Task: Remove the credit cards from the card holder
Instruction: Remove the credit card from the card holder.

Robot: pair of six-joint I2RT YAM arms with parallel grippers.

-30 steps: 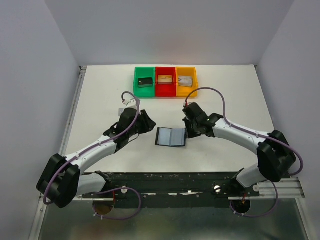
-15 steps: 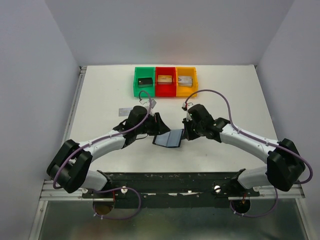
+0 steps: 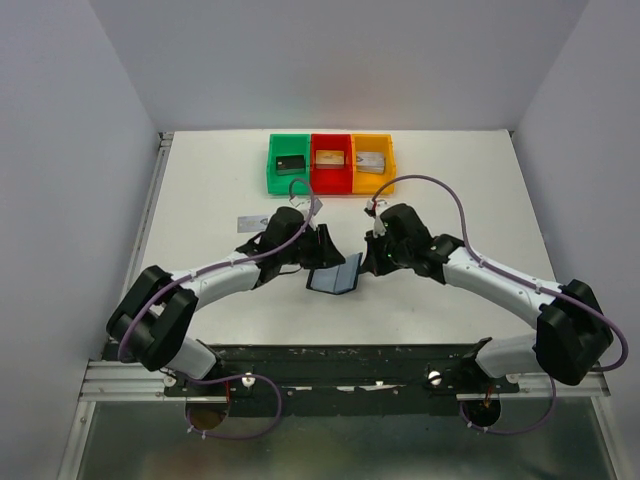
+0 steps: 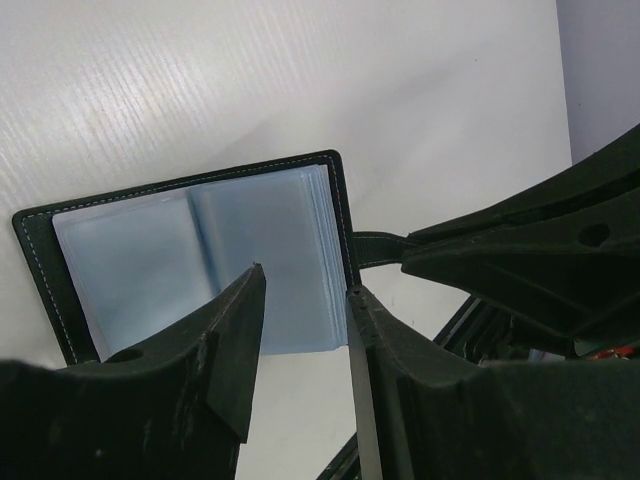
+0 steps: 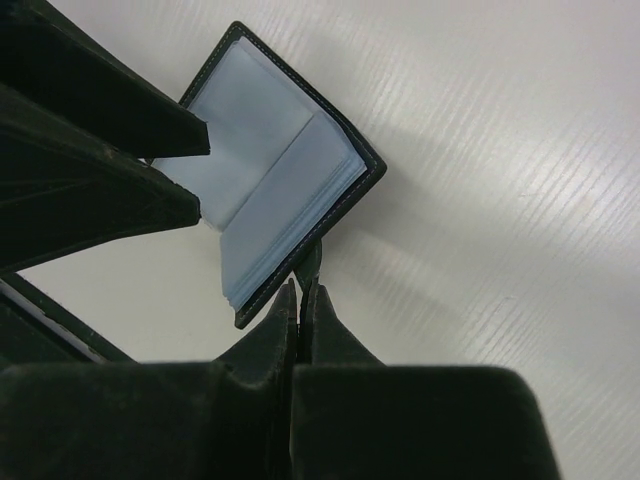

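Note:
The card holder [image 3: 335, 278] is a black bifold wallet lying open, blue-grey lining up, and tilted with its right side raised. It also shows in the left wrist view [image 4: 200, 255] and the right wrist view [image 5: 280, 185]. My right gripper [image 3: 363, 262] is shut on a thin black tab [image 5: 308, 268] at the wallet's right edge. My left gripper [image 4: 305, 300] is open just above the wallet's right half, fingers apart, nothing between them. No card shows in the slots. A pale silver-grey card [image 3: 250, 220] lies flat on the table behind the left arm.
Green [image 3: 289, 164], red [image 3: 331, 163] and yellow [image 3: 372, 162] bins stand in a row at the back, holding a black, a tan and a silver block. The two grippers are very close together over the wallet. Grey walls stand on both sides.
My left gripper has swung right and in over the wallet. My right gripper has raised the wallet's right side, so the wallet went from flat to tilted and slid slightly left.

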